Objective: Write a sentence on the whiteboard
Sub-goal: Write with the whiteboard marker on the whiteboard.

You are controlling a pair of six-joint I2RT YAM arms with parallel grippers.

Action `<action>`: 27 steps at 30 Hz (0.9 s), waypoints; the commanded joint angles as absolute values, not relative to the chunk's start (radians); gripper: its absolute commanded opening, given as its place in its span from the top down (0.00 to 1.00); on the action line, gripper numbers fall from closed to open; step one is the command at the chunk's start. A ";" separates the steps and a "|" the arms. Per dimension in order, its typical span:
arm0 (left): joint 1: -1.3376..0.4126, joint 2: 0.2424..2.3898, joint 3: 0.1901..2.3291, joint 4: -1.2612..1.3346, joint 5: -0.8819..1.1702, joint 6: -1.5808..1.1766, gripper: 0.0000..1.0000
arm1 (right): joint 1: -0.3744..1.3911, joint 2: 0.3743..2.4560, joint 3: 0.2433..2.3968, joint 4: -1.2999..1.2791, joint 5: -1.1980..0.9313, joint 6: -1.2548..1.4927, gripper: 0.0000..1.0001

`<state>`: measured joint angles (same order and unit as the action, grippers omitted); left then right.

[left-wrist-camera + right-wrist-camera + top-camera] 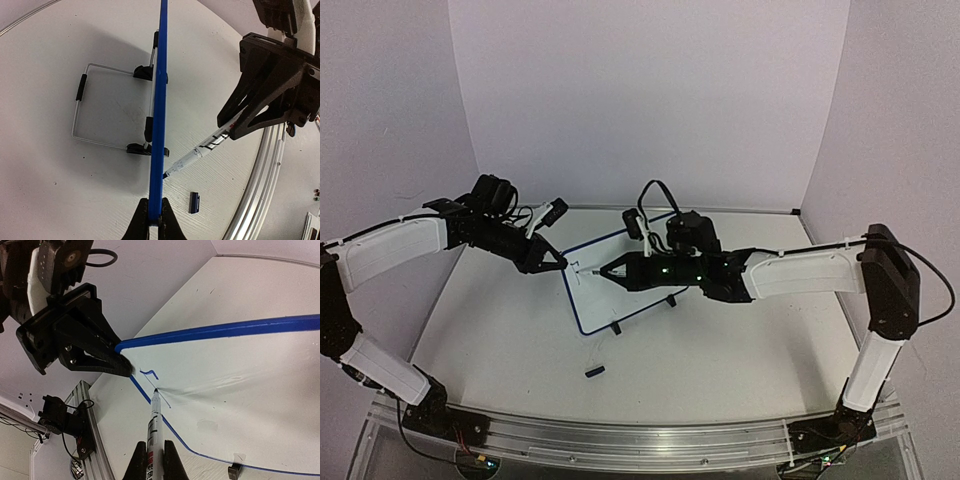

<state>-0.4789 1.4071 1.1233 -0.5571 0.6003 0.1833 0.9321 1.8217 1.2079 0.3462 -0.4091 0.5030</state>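
The whiteboard (620, 285) stands tilted on the table, blue-framed, and shows edge-on as a blue line in the left wrist view (159, 115). My left gripper (558, 262) is shut on its left edge (154, 220). My right gripper (632, 272) is shut on a white marker (154, 425) whose tip touches the board face (240, 390) near the upper left corner. Of the sentence only a short blue stroke (149, 373) and a thin slanted line show; no words are readable. The marker also shows in the left wrist view (200, 152).
The dark marker cap (594, 371) lies on the table in front of the board, also in the left wrist view (194, 202). A wire stand (82, 105) props the board from behind. Black clip feet (617, 328) hold its lower edge. An aluminium rail (620, 440) runs along the near edge.
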 commanded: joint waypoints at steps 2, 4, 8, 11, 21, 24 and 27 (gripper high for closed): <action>-0.485 1.379 1.125 -0.568 0.612 0.187 1.00 | 0.930 1.842 1.250 0.368 -0.419 0.511 1.00; -0.485 1.379 1.125 -0.568 0.612 0.188 1.00 | 0.931 1.842 1.252 0.370 -0.412 0.512 1.00; -0.485 1.378 1.124 -0.568 0.612 0.188 1.00 | 0.930 1.826 1.239 0.372 -0.372 0.513 1.00; -0.485 1.378 1.124 -0.568 0.611 0.187 1.00 | 0.931 1.802 1.220 0.381 -0.346 0.514 1.00; -0.485 1.379 1.124 -0.568 0.611 0.187 1.00 | 0.930 1.760 1.204 0.405 -0.330 0.511 1.00; -0.486 1.380 1.124 -0.569 0.611 0.188 1.00 | 0.931 1.757 1.204 0.409 -0.327 0.511 1.00; -0.485 1.379 1.125 -0.569 0.611 0.188 1.00 | 0.930 1.753 1.201 0.410 -0.330 0.511 1.00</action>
